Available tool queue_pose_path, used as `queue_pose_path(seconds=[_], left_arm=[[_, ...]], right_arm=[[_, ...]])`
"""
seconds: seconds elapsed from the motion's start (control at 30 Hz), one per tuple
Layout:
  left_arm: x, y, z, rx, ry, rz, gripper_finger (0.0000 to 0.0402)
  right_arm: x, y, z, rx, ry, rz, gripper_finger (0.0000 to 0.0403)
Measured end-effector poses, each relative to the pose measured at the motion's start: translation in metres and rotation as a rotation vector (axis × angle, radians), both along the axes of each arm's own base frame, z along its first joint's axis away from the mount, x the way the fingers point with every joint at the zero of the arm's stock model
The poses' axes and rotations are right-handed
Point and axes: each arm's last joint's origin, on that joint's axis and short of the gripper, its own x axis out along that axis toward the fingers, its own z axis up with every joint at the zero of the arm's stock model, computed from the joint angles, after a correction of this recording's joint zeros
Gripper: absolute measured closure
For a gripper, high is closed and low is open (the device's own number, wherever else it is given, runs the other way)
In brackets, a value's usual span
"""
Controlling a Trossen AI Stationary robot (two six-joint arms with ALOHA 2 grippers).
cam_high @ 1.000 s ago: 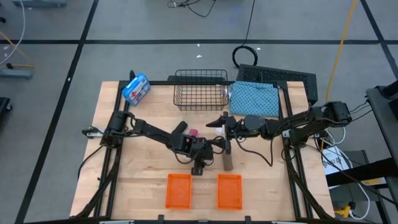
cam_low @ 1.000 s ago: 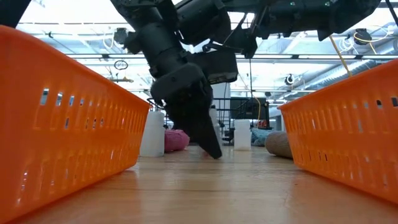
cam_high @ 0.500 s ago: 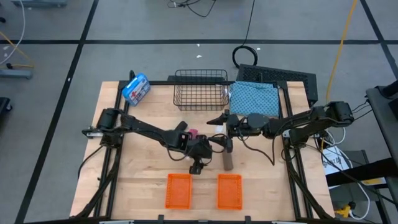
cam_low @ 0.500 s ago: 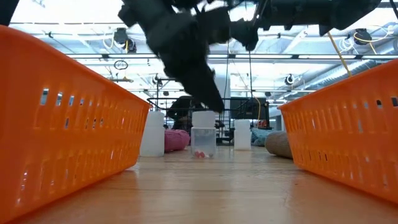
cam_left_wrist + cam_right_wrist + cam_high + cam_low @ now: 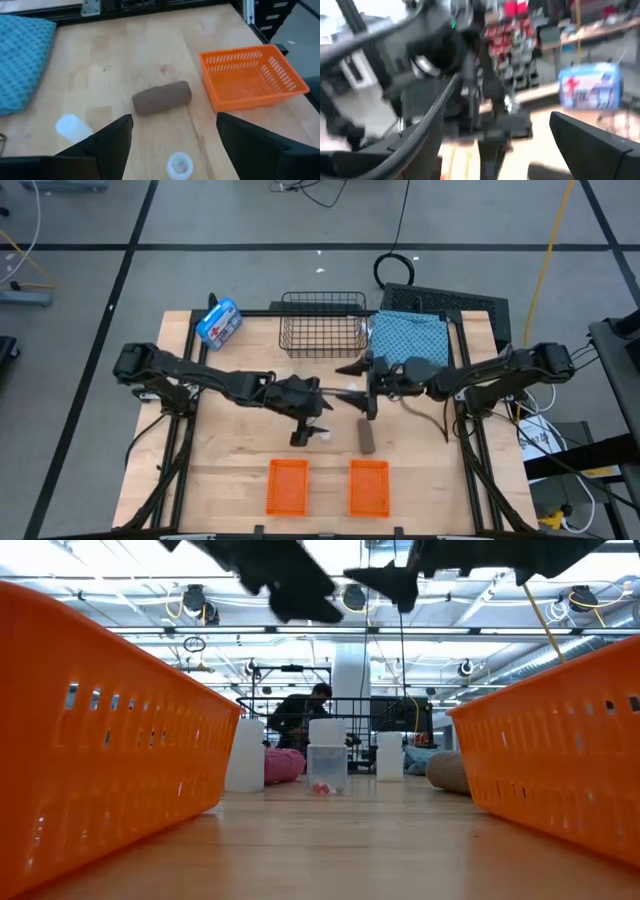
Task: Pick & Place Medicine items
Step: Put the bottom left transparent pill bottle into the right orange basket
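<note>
The left hand is hanging wide and empty above a white bottle standing on the surface; the brown piece is lying just beside it. The right hand, also wide, is hovering near the wire basket

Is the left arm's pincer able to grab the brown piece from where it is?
Probably yes. The left pincer is open and raised over the table, and the brown piece lies bare on the wood just ahead of it. Two small bottles stand nearer, one off to the left and one below, between the open fingers, but the way over them looks free.
</note>
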Motion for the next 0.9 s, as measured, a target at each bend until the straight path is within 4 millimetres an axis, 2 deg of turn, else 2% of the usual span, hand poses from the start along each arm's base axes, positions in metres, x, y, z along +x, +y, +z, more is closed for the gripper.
queue_pose_path(seconds=[0.07, 0.1, 0.17, 0.2, 0.3, 0.37, 0.43, 0.5, 0.6, 0.63, 0.77, 0.9], left_arm=[[-0.004, -0.001, -0.006, -0.028, -0.002, 0.008, 0.0103], [-0.013, 0.0, 0.003, -0.035, -0.023, 0.014, 0.0103], [-0.019, 0.0, 0.028, -0.051, -0.144, 0.033, 0.0103], [-0.021, 0.0, 0.033, -0.044, -0.177, 0.052, 0.0103], [-0.024, -0.003, 0.024, -0.004, -0.134, 0.096, 0.0103], [-0.026, -0.004, 0.009, 0.028, -0.046, 0.103, 0.0103], [-0.025, -0.005, 0.023, 0.021, -0.121, 0.098, 0.0103], [-0.029, -0.004, 0.032, 0.017, -0.148, 0.098, 0.0103], [-0.034, -0.004, 0.028, 0.019, -0.11, 0.082, 0.0103], [-0.037, -0.003, 0.033, 0.022, -0.126, 0.07, 0.0103], [-0.067, 0.003, 0.063, 0.013, -0.277, 0.068, 0.0103], [-0.103, 0.012, 0.054, 0.01, -0.323, 0.123, 0.0103]], right_arm=[[0.007, 0.006, -0.006, -0.021, 0.098, 0.034, 0.0051], [0.009, 0.009, -0.009, -0.038, 0.162, 0.051, 0.0051], [0.018, 0.017, -0.004, -0.077, 0.192, 0.08, 0.0051], [0.019, 0.02, -0.003, -0.091, 0.203, 0.087, 0.0051], [0.022, 0.023, 0.007, -0.14, 0.168, 0.069, 0.0051], [0.018, 0.023, 0.015, -0.159, 0.143, 0.066, 0.0051], [0.015, 0.022, 0.024, -0.156, 0.115, 0.067, 0.0051], [0.011, 0.024, 0.023, -0.172, 0.142, 0.066, 0.0051], [0.011, 0.027, 0.021, -0.183, 0.152, 0.074, 0.0051], [0.01, 0.028, 0.022, -0.184, 0.146, 0.08, 0.0051], [0.009, 0.034, 0.023, -0.185, 0.138, 0.099, 0.0051], [0.008, 0.039, 0.022, -0.187, 0.14, 0.118, 0.0051]])
